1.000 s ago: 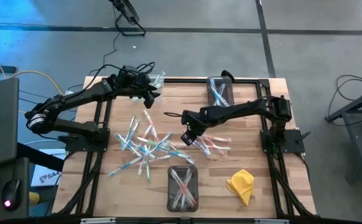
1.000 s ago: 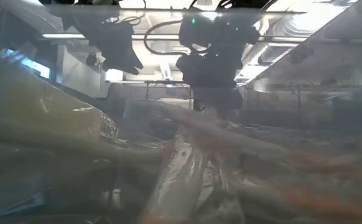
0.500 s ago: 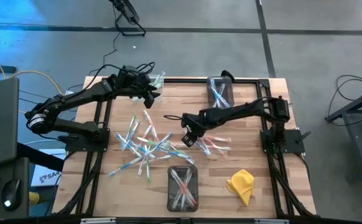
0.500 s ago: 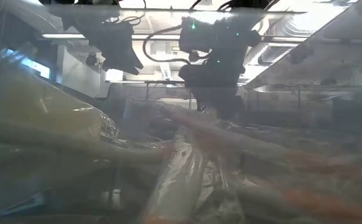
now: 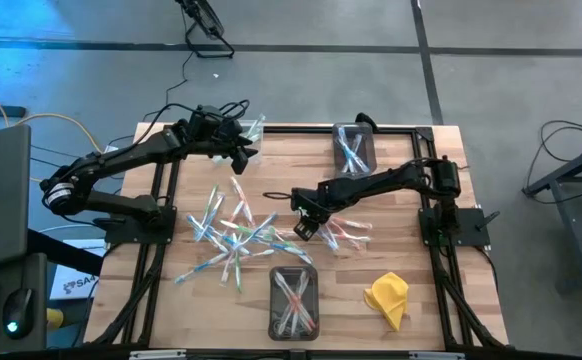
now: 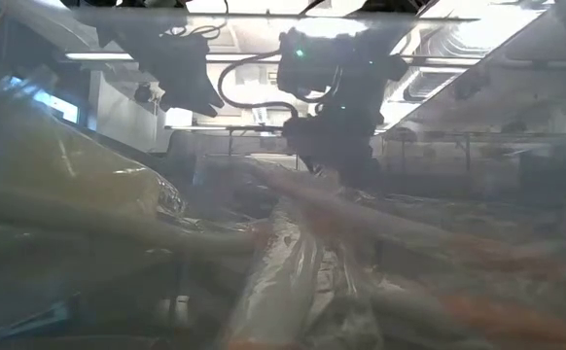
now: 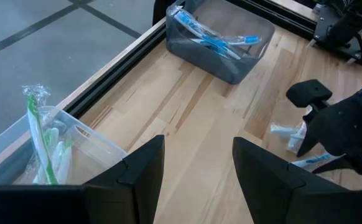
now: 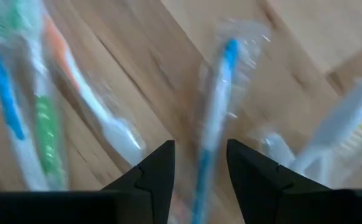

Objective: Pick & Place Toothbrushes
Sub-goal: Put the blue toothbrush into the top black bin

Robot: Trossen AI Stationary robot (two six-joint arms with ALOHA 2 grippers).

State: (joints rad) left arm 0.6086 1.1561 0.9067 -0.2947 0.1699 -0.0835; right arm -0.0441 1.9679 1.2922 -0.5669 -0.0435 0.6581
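though wrappers blur the low view, toothbrushes point(image 5: 233, 232) show.

Legible text: none confirmed. One item noted: a white card or box point(image 5: 71, 285) on the floor at the table's near left corner carries dark printed lettering, partly hidden by the frame and too small to read. No labels, brands or numbers elsewhere.

The wooden worktop point(image 5: 171, 300) carries loose toothbrushes point(image 5: 233, 232) scattered mid-surface, three small bins point(image 5: 293, 302) holding more, seemingly sorted by colour, and a crumpled yellow cloth point(image 5: 387, 297) near the front right.
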